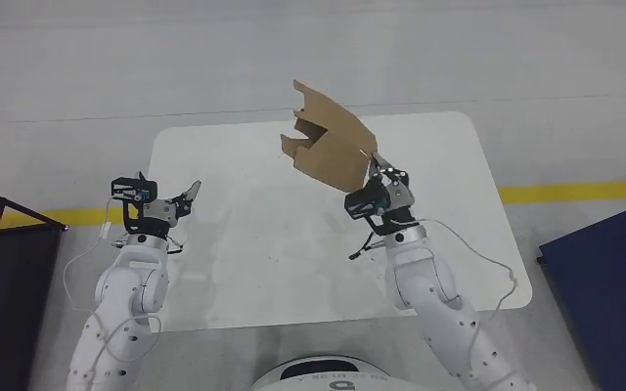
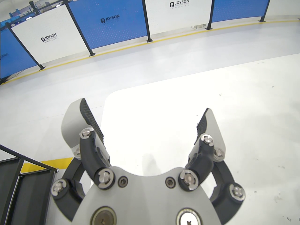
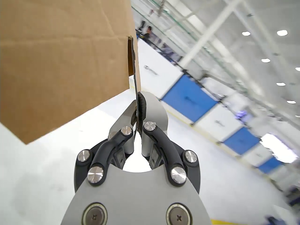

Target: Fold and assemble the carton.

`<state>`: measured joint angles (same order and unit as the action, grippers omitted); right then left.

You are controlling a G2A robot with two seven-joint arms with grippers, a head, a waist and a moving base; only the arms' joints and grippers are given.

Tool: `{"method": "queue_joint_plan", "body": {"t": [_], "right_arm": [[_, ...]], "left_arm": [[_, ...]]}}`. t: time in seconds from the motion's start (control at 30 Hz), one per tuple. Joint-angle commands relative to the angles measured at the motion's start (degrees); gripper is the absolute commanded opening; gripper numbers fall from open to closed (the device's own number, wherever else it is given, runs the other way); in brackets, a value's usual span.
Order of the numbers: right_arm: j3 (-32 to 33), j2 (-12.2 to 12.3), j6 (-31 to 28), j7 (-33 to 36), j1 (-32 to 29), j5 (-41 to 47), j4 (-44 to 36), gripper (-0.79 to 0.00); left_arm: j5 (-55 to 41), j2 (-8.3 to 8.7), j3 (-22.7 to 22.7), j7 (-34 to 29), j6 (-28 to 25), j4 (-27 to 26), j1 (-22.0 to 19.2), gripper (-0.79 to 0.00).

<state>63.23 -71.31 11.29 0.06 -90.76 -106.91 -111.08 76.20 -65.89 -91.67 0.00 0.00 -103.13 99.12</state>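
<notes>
1. Nearest the robot, both arms come up over the front edge of the white table (image 1: 245, 254), one on each side and well apart.
2. The left gripper (image 1: 193, 189) sits over the left part of the table, near the left edge. In its wrist view the left gripper (image 2: 145, 108) has its jaws spread wide with nothing between them, just bare table (image 2: 164, 122) underneath. So it's released and holding nothing.
3. A black frame (image 2: 23, 183) stands off the table's left side, just past that corner.
4. The right gripper (image 1: 377, 168) is over the right half of the table, further in than the left one. In its wrist view the right gripper (image 3: 140, 95) has its fingers pinched together on a thin cardboard edge, so it's clamped on the carton (image 3: 63, 47).
5. The carton (image 1: 333, 142) is brown and partly opened up, with loose flaps at its far end. It's tilted and sits over the far middle part of the table, its far end poking past the back edge. The right wrist view shows table (image 3: 35, 176) below its lower corner. It's held up clear of the surface.
6. Further out is pale floor with a yellow line (image 1: 562, 193), and blue and white partition panels (image 2: 105, 19) stand along it.
</notes>
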Motion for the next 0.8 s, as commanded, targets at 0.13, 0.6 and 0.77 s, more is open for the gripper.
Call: {"method": "queue_joint_plan", "body": {"t": [0.13,0.6,0.77], "right_arm": [[-2.4,-0.7,-21.8,-7.1,2.6,31.5,2.9,-0.785],[-8.5,-2.7,-42.8,-6.3,11.1,64.6,13.8,-0.785],[-8.2,-2.9,-41.0,-8.2,11.3,62.1,14.0,-0.785]], "left_arm": [[0.0,0.0,0.0,0.0,0.0,0.0,0.0,0.0],[0.0,0.0,0.0,0.0,0.0,0.0,0.0,0.0],[0.0,0.0,0.0,0.0,0.0,0.0,0.0,0.0]]}}
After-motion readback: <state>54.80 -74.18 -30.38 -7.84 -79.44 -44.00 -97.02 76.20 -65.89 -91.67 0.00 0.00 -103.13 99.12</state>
